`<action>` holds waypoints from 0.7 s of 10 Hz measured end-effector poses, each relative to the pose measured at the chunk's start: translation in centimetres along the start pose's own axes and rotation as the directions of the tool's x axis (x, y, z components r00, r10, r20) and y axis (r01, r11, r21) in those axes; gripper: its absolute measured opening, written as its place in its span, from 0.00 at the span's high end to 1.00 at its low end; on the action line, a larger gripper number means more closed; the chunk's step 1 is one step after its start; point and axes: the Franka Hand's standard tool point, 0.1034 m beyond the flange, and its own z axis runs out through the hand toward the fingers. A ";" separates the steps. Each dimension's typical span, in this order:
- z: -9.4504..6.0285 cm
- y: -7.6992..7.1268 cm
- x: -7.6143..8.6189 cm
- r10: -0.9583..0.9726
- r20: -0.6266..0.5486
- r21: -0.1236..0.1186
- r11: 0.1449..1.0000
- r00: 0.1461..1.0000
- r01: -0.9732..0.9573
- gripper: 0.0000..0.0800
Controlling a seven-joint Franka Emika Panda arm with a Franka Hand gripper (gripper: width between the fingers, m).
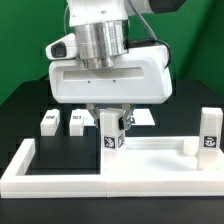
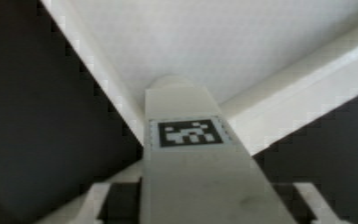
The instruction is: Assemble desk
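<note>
Claw (image 1: 112,126) first: your jaws stand on either side of the centre leg (image 1: 112,136), close in against its flanks. They press on it. That leg is a small upright white block, smooth plastic with square edges, and it bears a black-and-white square tag on its near face. In the wrist view the same leg (image 2: 194,150) tapers away from the lens, with its pixelled tag facing the camera.

Just beyond it lies the tabletop (image 2: 247,40), a flat matte white slab with a raised rim running along its edge. In the exterior view the tabletop (image 1: 155,150) lies low at the near right, against the fence (image 1: 60,182). The fence is a low, chunky, angular white border.

At the slab's right end the right leg (image 1: 207,130) stands upright. The far-left leg (image 1: 48,122) and the second far leg (image 1: 76,122) sit side by side on the black table (image 1: 20,110), well apart from the slab. The marker board (image 1: 143,118) peeks out behind the claw.
</note>
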 end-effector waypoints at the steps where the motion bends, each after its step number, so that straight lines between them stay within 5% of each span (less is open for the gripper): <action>1: 0.0 -0.1 -0.2 0.197 0.000 -0.005 0.980 0.980 -0.197 0.62; 4: 0.1 -0.2 -0.1 0.672 0.074 -0.008 0.740 0.737 -0.673 0.63; 6: 0.1 -0.1 0.1 0.770 0.081 -0.010 0.636 0.633 -0.772 0.63; 7: 0.2 -0.2 0.0 0.805 0.080 -0.016 0.590 0.588 -0.807 0.51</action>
